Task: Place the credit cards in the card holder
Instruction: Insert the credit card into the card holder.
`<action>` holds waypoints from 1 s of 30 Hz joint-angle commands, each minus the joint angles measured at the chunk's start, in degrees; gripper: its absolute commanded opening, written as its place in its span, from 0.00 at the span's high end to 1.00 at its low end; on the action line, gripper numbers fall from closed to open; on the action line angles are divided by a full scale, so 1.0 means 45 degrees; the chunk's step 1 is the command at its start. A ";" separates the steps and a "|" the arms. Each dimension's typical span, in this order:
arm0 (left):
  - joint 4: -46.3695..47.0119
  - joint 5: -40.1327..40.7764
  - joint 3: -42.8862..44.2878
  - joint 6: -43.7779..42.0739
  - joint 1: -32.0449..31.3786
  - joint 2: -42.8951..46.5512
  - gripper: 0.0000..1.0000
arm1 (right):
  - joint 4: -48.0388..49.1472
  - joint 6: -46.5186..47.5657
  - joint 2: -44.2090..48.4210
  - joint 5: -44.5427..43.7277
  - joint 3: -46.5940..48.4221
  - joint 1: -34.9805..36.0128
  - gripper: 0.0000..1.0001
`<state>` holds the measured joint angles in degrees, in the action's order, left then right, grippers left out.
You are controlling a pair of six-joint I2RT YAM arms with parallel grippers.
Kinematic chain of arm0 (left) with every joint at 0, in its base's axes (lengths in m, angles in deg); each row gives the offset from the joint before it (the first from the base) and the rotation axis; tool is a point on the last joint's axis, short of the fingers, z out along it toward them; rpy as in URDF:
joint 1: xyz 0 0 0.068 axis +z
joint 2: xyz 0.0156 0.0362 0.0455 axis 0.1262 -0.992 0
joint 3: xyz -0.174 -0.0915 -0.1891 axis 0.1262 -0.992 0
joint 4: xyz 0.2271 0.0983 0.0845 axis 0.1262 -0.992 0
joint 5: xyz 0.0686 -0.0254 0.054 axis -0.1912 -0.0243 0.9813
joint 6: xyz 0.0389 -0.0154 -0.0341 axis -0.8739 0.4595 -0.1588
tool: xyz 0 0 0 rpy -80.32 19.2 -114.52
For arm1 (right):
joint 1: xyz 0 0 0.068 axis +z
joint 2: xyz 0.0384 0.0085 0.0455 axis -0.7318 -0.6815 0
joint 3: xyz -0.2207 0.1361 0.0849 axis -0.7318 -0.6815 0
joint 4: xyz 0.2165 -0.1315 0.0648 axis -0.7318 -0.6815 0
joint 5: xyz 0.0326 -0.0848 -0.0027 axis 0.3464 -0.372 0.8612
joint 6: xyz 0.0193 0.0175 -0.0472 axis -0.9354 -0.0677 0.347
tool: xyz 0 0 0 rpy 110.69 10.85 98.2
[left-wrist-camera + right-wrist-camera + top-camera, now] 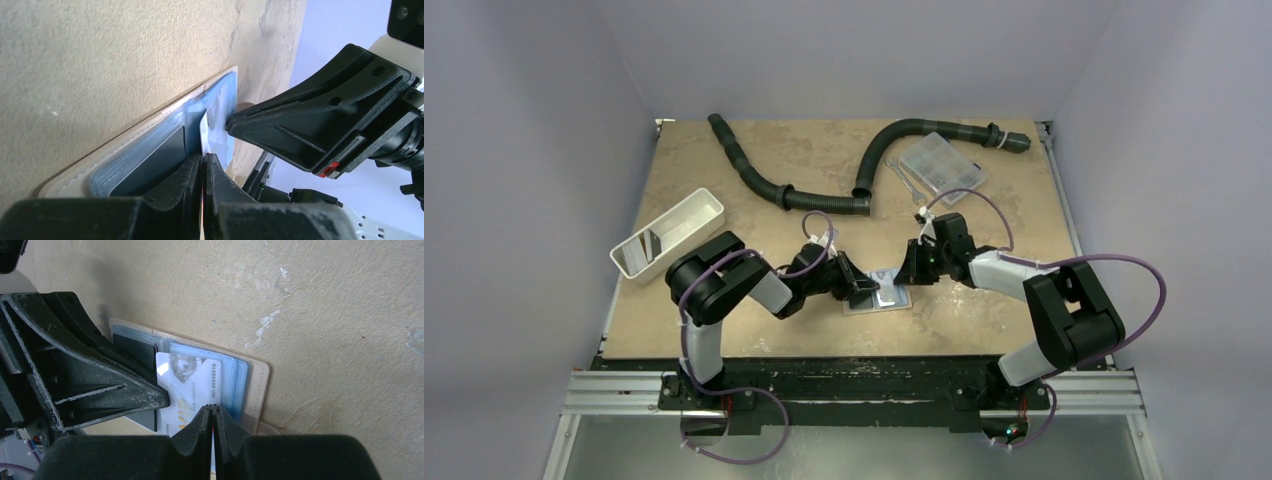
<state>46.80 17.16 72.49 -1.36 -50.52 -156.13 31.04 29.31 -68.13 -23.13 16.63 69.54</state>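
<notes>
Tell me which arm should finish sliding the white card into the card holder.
Left. The left hand looks pinched on the white card's edge, already over the card holder's blue pockets. The right hand, shut, is only at the card's other side.

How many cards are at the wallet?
2: a white printed card over the open tan wallet, a dark card slotted in a pocket beside it. More may be hidden.
</notes>
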 commanded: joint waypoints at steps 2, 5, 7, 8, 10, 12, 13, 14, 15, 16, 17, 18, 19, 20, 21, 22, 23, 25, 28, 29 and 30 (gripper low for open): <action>-0.2736 0.0167 0.1046 -0.1738 -0.0228 0.0636 0.92 | -0.0113 0.0261 0.0148 -0.0209 -0.0259 -0.0005 0.88; -0.4090 0.0474 0.1494 -0.2600 -0.0244 0.1098 0.86 | -0.0142 0.0232 0.0149 -0.0151 -0.0228 -0.0006 0.87; -0.4558 0.0548 0.1735 -0.2845 -0.0234 0.1188 0.85 | -0.0197 0.0166 0.0255 -0.0119 -0.0192 0.0004 0.88; -0.4642 0.0522 0.1794 -0.2888 -0.0244 0.1186 0.85 | -0.0304 0.0121 0.0382 -0.0141 -0.0153 -0.0017 0.87; -0.5037 0.0554 0.1987 -0.3029 -0.0237 0.1168 0.86 | -0.0672 0.0005 0.0796 -0.0491 -0.0058 -0.0019 0.87; -0.5437 0.0628 0.2083 -0.3160 -0.0258 0.1209 0.86 | -0.1168 -0.0120 0.1267 -0.1026 0.0077 -0.0008 0.85; -0.5529 0.0649 0.2086 -0.3228 -0.0247 0.1265 0.86 | -0.1377 -0.0156 0.1542 -0.1253 0.0129 -0.0023 0.84; -0.5616 0.0690 0.2101 -0.3319 -0.0239 0.1306 0.83 | -0.1533 -0.0200 0.1698 -0.1442 0.0177 -0.0037 0.81; -0.5712 0.0710 0.2140 -0.3397 -0.0245 0.1335 0.82 | -0.1645 -0.0264 0.1844 -0.1537 0.0186 -0.0066 0.79; -0.5817 0.0701 0.2188 -0.3457 -0.0248 0.1359 0.81 | -0.1723 -0.0284 0.1941 -0.1568 0.0202 -0.0114 0.77; -0.5920 0.0699 0.2243 -0.3516 -0.0249 0.1361 0.80 | -0.1793 -0.0286 0.1980 -0.1579 0.0216 -0.0132 0.77; -0.5980 0.0682 0.2275 -0.3551 -0.0249 0.1362 0.78 | -0.1807 -0.0277 0.1953 -0.1581 0.0225 -0.0166 0.76; -0.5990 0.0663 0.2298 -0.3574 -0.0249 0.1347 0.77 | -0.1813 -0.0259 0.1871 -0.1571 0.0226 -0.0190 0.76; -0.6005 0.0656 0.2318 -0.3565 -0.0249 0.1358 0.76 | -0.1778 -0.0232 0.1754 -0.1538 0.0226 -0.0214 0.76; -0.6010 0.0667 0.2340 -0.3586 -0.0249 0.1361 0.75 | -0.1726 -0.0187 0.1543 -0.1497 0.0253 -0.0232 0.76; -0.6037 0.0698 0.2355 -0.3623 -0.0258 0.1372 0.73 | -0.1652 -0.0155 0.1395 -0.1458 0.0247 -0.0244 0.76; -0.6118 0.0711 0.2389 -0.3674 -0.0254 0.1380 0.72 | -0.1528 -0.0136 0.1277 -0.1375 0.0246 -0.0236 0.76; -0.6440 0.0894 0.2498 -0.3857 -0.0259 0.1448 0.71 | -0.1302 -0.0098 0.1066 -0.1116 0.0284 -0.0239 0.75; -0.6825 0.1213 0.2721 -0.4194 -0.0353 0.1555 0.70 | -0.1039 0.0038 0.0633 -0.0705 0.0425 -0.0235 0.75; -0.7001 0.1325 0.2884 -0.4343 -0.0418 0.1535 0.69 | -0.0917 0.0035 0.0486 -0.0536 0.0449 -0.0237 0.76; -0.7221 0.1461 0.3090 -0.4506 -0.0509 0.1488 0.69 | -0.0814 0.0044 0.0365 -0.0310 0.0459 -0.0245 0.76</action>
<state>20.33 19.10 83.68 -16.72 -51.87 -150.64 25.05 28.74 -64.90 -27.66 16.55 68.71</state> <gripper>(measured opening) 0.301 0.244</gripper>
